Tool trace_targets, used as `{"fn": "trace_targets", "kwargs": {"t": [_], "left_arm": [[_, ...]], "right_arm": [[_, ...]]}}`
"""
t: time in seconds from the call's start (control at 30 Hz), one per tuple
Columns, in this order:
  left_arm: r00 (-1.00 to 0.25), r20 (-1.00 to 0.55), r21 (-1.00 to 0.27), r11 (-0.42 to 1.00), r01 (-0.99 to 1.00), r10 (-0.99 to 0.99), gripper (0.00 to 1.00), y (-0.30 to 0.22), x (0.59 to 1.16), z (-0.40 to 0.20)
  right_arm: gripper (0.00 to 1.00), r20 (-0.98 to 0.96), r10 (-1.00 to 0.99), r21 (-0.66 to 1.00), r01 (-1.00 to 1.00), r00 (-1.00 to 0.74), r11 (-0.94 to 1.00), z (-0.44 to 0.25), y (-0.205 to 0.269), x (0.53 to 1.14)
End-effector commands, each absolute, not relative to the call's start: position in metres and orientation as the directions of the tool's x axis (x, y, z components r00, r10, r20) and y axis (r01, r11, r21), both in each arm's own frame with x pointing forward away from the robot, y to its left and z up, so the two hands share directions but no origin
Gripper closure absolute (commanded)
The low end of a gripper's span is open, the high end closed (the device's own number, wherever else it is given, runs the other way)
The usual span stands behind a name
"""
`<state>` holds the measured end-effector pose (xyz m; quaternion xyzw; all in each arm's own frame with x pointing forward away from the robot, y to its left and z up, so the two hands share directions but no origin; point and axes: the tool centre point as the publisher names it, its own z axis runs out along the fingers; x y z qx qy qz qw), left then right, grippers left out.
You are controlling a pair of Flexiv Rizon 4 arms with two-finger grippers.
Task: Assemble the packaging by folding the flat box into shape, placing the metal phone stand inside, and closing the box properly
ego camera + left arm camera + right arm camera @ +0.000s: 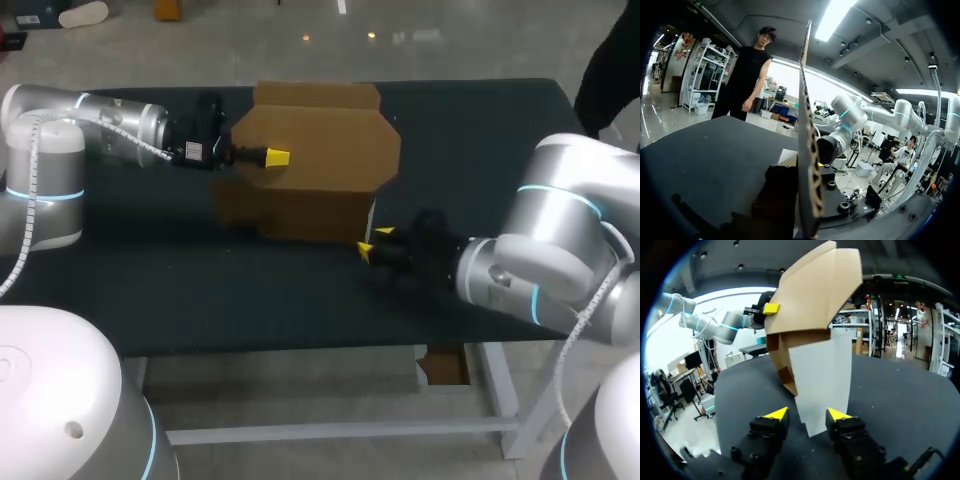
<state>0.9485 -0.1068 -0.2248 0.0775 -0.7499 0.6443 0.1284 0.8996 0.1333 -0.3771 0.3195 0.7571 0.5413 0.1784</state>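
Box (315, 165), one only, brown cardboard partly folded, stands on the table (200, 290) toward its far edge, with a broad band of tabletop between it and the near edge. Of the two grippers, the left gripper (277, 157) clamps the upper panel and the right gripper (372, 245) sits at the box's near right corner.

From the left wrist, that panel (807, 150) runs upright, seen edge-on.

From the right wrist, the fingers (780, 413) stand apart, released. One white flap (822, 375) hangs between them with a gap on either side.
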Motion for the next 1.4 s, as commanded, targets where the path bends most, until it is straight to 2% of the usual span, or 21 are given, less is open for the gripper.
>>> {"fn": "trace_targets", "kwargs": {"t": [0.03, 0.53, 1.4], "left_arm": [[-0.955, 0.293, -0.946, 0.158, -0.282, 0.051, 1.00, -0.107, 0.948, -0.227], [-0.955, 0.293, -0.946, 0.158, -0.282, 0.051, 1.00, -0.107, 0.948, -0.227], [-0.955, 0.293, -0.946, 0.158, -0.282, 0.051, 1.00, -0.107, 0.948, -0.227]], "right_arm": [[0.50, 0.052, 0.716, 0.940, 0.277, -0.696, 0.201, -0.374, 0.126, 0.888], [0.51, 0.026, 0.689, 0.944, 0.244, -0.724, 0.221, -0.364, 0.092, 0.887], [0.52, 0.028, 0.576, 0.949, 0.203, -0.817, 0.242, -0.371, 0.096, 0.928]]}}
